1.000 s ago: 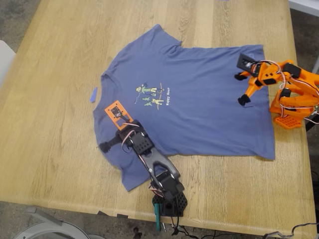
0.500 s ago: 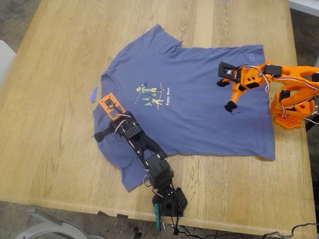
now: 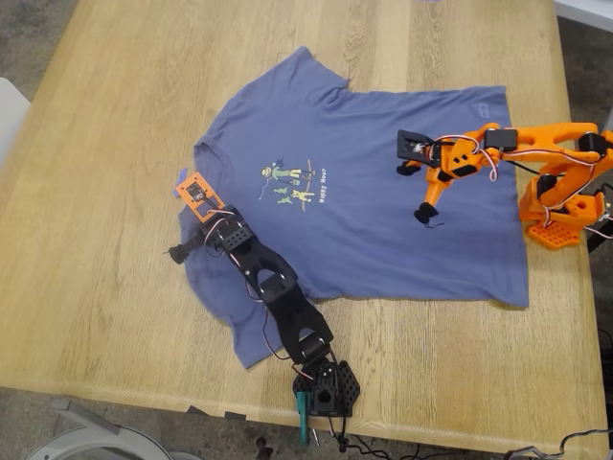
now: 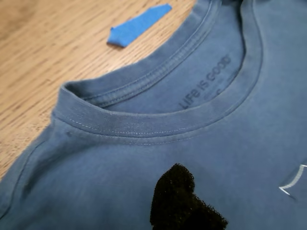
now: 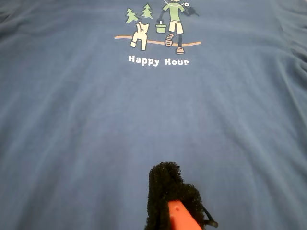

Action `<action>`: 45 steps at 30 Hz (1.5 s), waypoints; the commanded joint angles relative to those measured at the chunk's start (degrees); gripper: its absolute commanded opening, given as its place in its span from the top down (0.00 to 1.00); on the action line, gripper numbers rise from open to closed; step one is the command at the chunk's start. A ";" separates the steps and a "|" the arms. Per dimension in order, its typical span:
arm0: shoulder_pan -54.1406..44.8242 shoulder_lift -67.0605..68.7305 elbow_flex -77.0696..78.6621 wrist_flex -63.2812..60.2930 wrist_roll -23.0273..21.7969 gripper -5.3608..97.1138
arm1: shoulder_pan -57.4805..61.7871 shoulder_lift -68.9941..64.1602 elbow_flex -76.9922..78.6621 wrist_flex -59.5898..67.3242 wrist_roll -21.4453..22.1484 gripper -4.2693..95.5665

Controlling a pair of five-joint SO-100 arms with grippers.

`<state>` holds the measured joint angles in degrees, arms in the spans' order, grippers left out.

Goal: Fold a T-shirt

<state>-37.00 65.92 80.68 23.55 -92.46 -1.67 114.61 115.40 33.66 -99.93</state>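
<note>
The slate-blue T-shirt (image 3: 364, 220) lies spread flat on the wooden table (image 3: 96, 240), its collar (image 4: 144, 127) toward the exterior view's left and its hem toward the right. The chest print (image 5: 160, 28) reads "Happy Hour". My first gripper (image 3: 184, 230), on the black arm, hovers open over the collar and the near shoulder, and one black padded fingertip (image 4: 175, 196) shows above the cloth. My second gripper (image 3: 414, 190), on the orange arm, hangs open over the shirt's belly, short of the print. Only its one fingertip (image 5: 165, 191) shows in the second wrist view. Neither gripper holds cloth.
A small blue scrap of tape (image 4: 139, 25) lies on the wood just beyond the collar, partly hidden under the first arm's camera plate in the exterior view. The orange arm's base (image 3: 565, 206) stands at the exterior view's right table edge. The black arm's base (image 3: 324, 388) stands at the near edge.
The first arm has stretched out toward the exterior view's upper left, from the sleeve area to the collar. The second arm has reached leftward from the hem side to over the shirt's middle.
</note>
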 commanded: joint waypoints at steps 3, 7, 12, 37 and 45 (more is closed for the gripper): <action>1.05 -3.60 -11.07 0.18 0.62 0.19 | -0.79 -2.99 -7.12 -0.88 0.44 0.32; 1.76 -7.91 -14.94 0.26 0.44 0.19 | -1.76 -4.48 -7.56 -0.88 0.79 0.32; 2.29 -12.83 -20.48 0.88 -0.18 0.19 | -3.16 -7.29 -8.26 -2.99 1.41 0.33; 0.09 -22.50 -36.12 16.35 -5.27 0.29 | -2.64 -7.03 -5.71 -5.54 3.69 0.34; -1.32 -28.12 -43.07 21.45 -5.36 0.41 | -4.48 -7.03 -2.37 -8.88 5.19 0.35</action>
<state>-37.35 37.71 40.96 44.56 -97.29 -5.54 106.35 113.29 25.84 -95.19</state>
